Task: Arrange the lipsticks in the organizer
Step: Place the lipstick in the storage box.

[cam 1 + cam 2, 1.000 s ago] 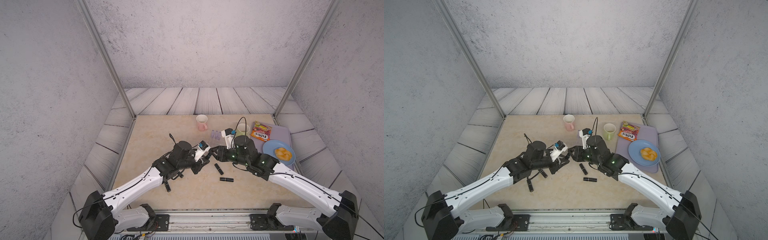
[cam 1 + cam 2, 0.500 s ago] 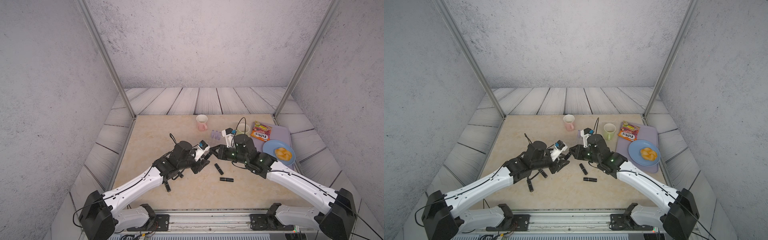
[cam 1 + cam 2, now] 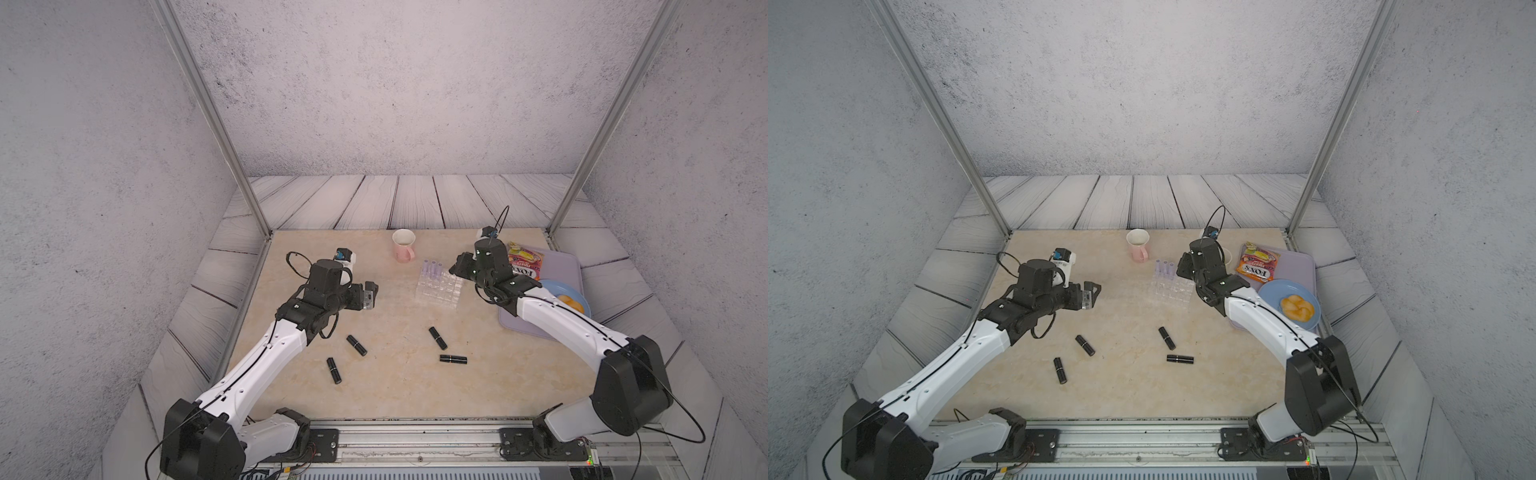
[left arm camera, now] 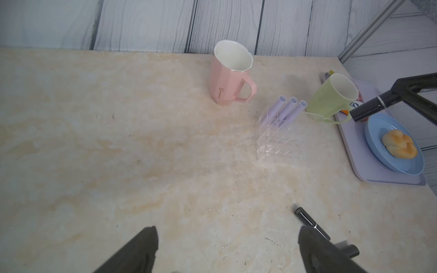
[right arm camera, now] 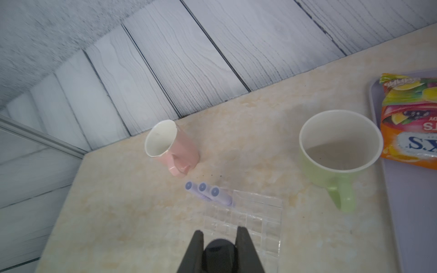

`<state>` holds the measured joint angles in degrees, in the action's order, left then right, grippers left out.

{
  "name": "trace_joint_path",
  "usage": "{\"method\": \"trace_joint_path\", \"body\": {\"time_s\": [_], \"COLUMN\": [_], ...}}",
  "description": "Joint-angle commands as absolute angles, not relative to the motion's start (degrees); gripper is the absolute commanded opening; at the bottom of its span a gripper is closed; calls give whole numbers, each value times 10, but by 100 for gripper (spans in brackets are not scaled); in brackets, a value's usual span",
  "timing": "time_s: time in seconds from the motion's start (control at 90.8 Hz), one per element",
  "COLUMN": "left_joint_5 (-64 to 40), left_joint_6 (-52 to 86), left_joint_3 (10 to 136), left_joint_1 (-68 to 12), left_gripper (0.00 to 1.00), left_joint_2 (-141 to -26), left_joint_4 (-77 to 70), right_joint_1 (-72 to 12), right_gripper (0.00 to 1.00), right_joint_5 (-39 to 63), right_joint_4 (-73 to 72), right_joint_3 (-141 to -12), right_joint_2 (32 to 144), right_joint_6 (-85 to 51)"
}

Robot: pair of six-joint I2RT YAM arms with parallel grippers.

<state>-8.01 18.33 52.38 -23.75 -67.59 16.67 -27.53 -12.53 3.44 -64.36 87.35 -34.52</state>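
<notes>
Handover done: the arms have pulled apart from the table's middle.
The left gripper (image 3: 369,296) now gapes empty at nine o'clock. The right gripper (image 5: 220,234), clamped on a black lipstick (image 4: 373,107), hangs over the organizer's (image 3: 440,291) two o'clock corner, ready to slot it. Three lilac lipsticks (image 3: 432,269) stand at its eleven; four loose lipsticks (image 3: 356,345) remain around six.

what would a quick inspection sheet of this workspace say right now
surface: beige marbled tabletop, no spills seen
job's things: three lilac lipsticks upright in the organizer's far row; four black lipsticks loose on the tabletop; fifth black lipstick held
clutter: pink mug, green mug, lilac tray carrying snack bag and blue plate with bun
fingers: left fingers open, empty; right fingers shut on the fifth black lipstick by the organizer
cables: black loops at both wrists, clear of lipsticks
surroundings: grey walls, metal posts, plank panels
</notes>
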Motion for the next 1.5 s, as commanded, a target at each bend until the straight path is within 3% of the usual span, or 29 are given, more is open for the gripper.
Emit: {"method": "trace_joint_path", "body": {"time_s": [0.0, 0.341, 1.486], "left_joint_5": [-91, -84, -108], "left_joint_6": [209, 190, 192], "left_joint_3": [503, 482, 481], "left_joint_1": [-230, -221, -213], "left_gripper": [99, 99, 100], "left_joint_2": [-680, -690, -693], "left_joint_4": [179, 173, 166], "right_joint_1": [-281, -286, -287], "right_gripper": [0, 0, 0], "right_joint_5": [-199, -197, -201], "right_joint_4": [-25, -75, -76], "right_joint_3": [-653, -709, -649], "right_joint_2": [911, 1030, 1049], "right_joint_6": [-281, -254, -285]}}
